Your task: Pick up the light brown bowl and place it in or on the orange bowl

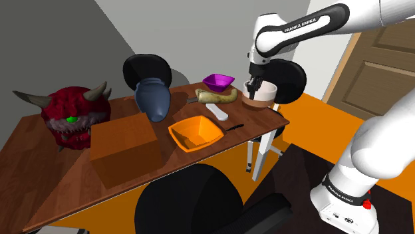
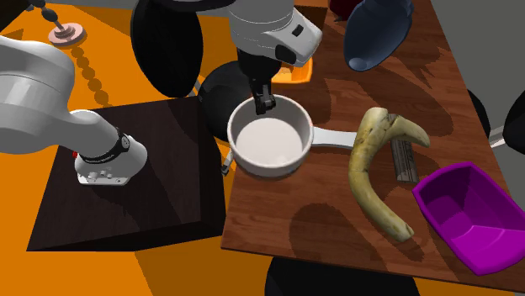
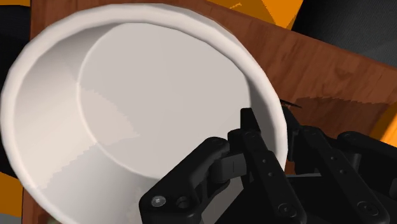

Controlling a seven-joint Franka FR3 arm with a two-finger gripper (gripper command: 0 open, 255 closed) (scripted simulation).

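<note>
- We see the pincer [image 1: 254, 85] [image 2: 264, 103] [image 3: 273, 127] pointing down, closed narrow on the rim of the light brown bowl [image 1: 258, 101] [image 2: 269, 143] [image 3: 146, 108], with 1 finger inside the wall and 1 outside it
- The bowl's outer wall is light brown in the shoulder view and its inside is plain white; it holds nothing
- We find this bowl held upright above the desk [image 1: 33, 166] [image 2: 320, 219], at the edge closest to the robot's dark stand [image 2: 126, 168], at the shoulder view's right end of the desk
- A white utensil [image 1: 218, 113] [image 2: 332, 137] lies just beside the bowl, between it and the orange bowl [image 1: 195, 131]
- The orange bowl stands well apart from the light brown one, toward the shoulder view's left and nearer that camera; we see it upright and holding nothing
- A curved olive horn [image 1: 219, 96] [image 2: 374, 168] lies near the light brown bowl, and a purple bowl [image 1: 218, 82] [image 2: 471, 210] sits beyond the horn
- Farther out we note a dark blue vase [image 1: 153, 98] [image 2: 379, 34] tipped over, a brown box [image 1: 125, 146], and a red horned monster head [image 1: 73, 116] at the desk's far end
</note>
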